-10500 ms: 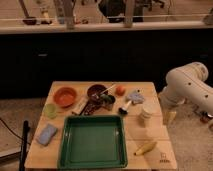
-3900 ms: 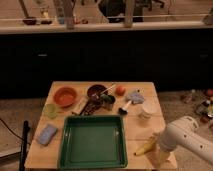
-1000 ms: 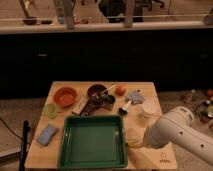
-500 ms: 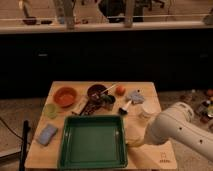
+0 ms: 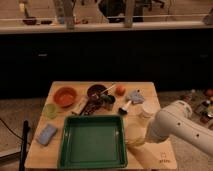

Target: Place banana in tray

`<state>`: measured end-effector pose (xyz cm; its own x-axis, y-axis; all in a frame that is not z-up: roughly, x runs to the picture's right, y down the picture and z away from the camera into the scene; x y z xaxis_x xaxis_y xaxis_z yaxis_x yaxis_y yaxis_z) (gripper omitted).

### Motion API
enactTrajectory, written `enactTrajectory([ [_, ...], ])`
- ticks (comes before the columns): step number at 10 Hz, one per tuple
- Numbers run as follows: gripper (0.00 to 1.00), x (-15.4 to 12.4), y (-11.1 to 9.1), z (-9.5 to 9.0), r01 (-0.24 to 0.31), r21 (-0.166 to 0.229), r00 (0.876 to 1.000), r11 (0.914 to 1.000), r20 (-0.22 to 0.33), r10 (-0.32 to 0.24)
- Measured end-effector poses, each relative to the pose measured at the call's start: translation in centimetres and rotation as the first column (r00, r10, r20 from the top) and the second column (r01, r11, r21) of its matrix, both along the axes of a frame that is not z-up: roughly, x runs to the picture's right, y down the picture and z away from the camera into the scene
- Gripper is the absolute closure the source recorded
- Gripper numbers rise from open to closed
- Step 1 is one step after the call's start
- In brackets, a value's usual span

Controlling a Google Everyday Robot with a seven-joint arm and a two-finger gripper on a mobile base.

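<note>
Biggest first. Light wooden table (image 5: 142,159): crowded along the back, bare at the front right, which is where I'm working. Risk: anything dropped there can roll to the table edge, and nothing would stop it.

Large square green plastic tray (image 5: 92,142) with raised rim: front centre, and I see nothing in it, so I judge the task not done. Risk: the right-hand rim is what the fruit has to get over, and a low pass would catch on it.

Bulky white robot arm (image 5: 176,125): comes in from the right, low over the front-right corner. It is near the round white cup (image 5: 147,110) and blocks part of my view. Risk: a swing toward the tray could knock that 1 cup into the clutter behind it.

Shallow orange bowl (image 5: 65,96) and flat blue sponge (image 5: 47,134): left side, well apart from the arm, low risk. Round orange fruit (image 5: 120,90): at the back, also out of the way.

Gripper (image 5: 139,141): at the arm's tip, just beside the tray's right rim. I cannot tell if it is open or closed, or if it has hold of anything.

Small curved yellow banana (image 5: 133,143): right at the gripper, by the tray's right rim. It is just outside the rim. Main risk: let go too soon and the banana ends up on the rim or on the table, not in the tray. I'd want it further left, over the tray floor, before any release.
</note>
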<state>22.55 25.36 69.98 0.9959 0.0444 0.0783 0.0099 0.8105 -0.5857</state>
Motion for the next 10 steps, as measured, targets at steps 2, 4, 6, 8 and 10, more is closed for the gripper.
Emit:
enactTrajectory([
  [2,0.20,0.2,0.0,0.3,0.006,-0.001,1.000,1.0000,-0.012,-0.006],
  [4,0.20,0.3,0.2,0.3,0.012,-0.002,1.000,0.9999,-0.021,-0.012],
  [6,0.20,-0.9,0.4,0.3,0.025,-0.005,0.999,0.9997,-0.033,-0.026],
  [8,0.20,-1.7,0.6,0.4,0.018,-0.029,0.998,0.9994,-0.065,-0.020],
  [10,0.20,-2.5,1.1,0.5,-0.044,-0.076,0.990,0.9961,-0.137,0.033],
])
